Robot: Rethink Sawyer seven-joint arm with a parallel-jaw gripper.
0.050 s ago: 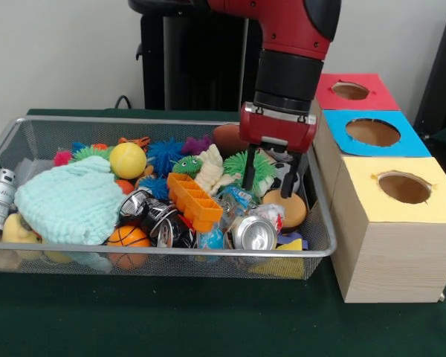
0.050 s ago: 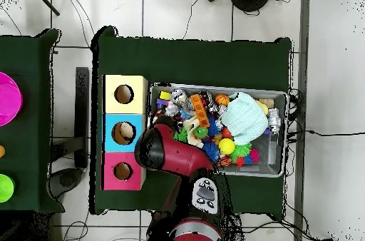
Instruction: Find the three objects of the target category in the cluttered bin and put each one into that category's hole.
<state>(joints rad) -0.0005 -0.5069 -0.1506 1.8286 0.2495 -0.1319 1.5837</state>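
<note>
So the red-and-black arm's hand (image 1: 270,181) hung open and empty over the right end of the silver wire-mesh bin (image 1: 30,130), looked mid-search, next needing a drop onto that round tan toy (image 1: 247,165).

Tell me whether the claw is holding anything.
No: the claw hangs open over the bin, nothing between its fingers.

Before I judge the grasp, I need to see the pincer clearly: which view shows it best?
The front view: the pincer hangs open over the bin's right end, both black fingers visible above the toys. The overhead view hides it entirely beneath the red arm.
</note>
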